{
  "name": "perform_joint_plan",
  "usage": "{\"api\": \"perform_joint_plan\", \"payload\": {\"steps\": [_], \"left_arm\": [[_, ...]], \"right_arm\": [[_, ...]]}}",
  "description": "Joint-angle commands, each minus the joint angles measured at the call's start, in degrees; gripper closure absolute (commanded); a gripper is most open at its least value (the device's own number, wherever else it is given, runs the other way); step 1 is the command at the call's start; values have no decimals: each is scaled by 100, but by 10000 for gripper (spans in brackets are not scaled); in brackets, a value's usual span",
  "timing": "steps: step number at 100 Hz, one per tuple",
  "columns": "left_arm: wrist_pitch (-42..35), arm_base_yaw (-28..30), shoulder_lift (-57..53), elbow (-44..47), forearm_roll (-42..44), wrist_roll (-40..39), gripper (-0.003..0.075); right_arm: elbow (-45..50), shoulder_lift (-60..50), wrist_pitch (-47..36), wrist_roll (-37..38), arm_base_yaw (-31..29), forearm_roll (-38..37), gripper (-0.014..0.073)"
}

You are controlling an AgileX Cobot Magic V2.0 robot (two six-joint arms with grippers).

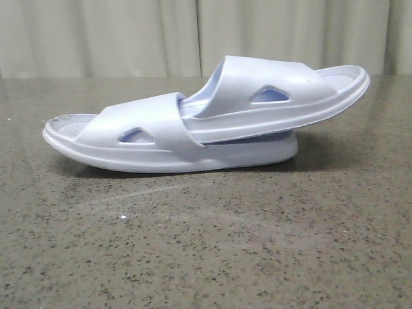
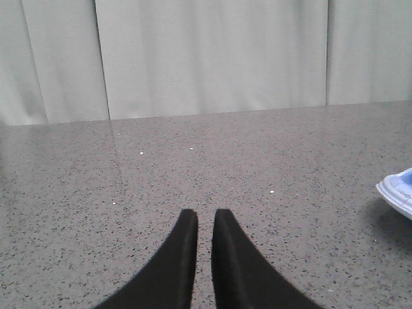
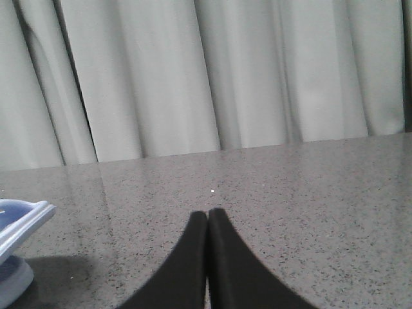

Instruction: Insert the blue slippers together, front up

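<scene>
Broadly spread across the lower two thirds of the front view: speckled grey stone table (image 1: 212, 251), backed by pale pleated curtain (image 1: 193, 35) along the top edge.

Centred on that table, the blue slippers (image 1: 206, 119), nested as one pair with long axes running left to right across the frame. Lower slipper (image 1: 148, 138) flat on its sole, one end at the left of the frame, wide strap with a triangular cut-out facing the camera. Upper slipper (image 1: 283, 90) pushed under that strap from the right, its left end hidden inside, its right end lifted off the table and tilted up toward the upper right; ribbed footbed partly visible at that raised end.

No gripper visible in the front view. Seen from the left wrist camera: left gripper (image 2: 205, 222) low over bare table, fingers nearly together with only a thin slit between, clamping nothing; a slipper tip at the right edge of that frame, well apart. Seen from the right wrist camera: right gripper (image 3: 207, 219) with fingers pressed together, empty; slipper end at the lower left edge, also well apart.
</scene>
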Motion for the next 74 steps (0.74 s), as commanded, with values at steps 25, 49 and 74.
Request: {"api": "perform_joint_plan", "payload": {"steps": [25, 49, 74], "left_arm": [[-420, 6, -161, 54, -4, -52, 704], [-420, 6, -161, 54, -4, -52, 704], [-420, 6, -161, 54, -4, -52, 704]], "right_arm": [[122, -116, -415, 50, -24, -6, 701], [122, -116, -415, 50, -24, -6, 701], [122, -116, -415, 50, -24, -6, 701]]}}
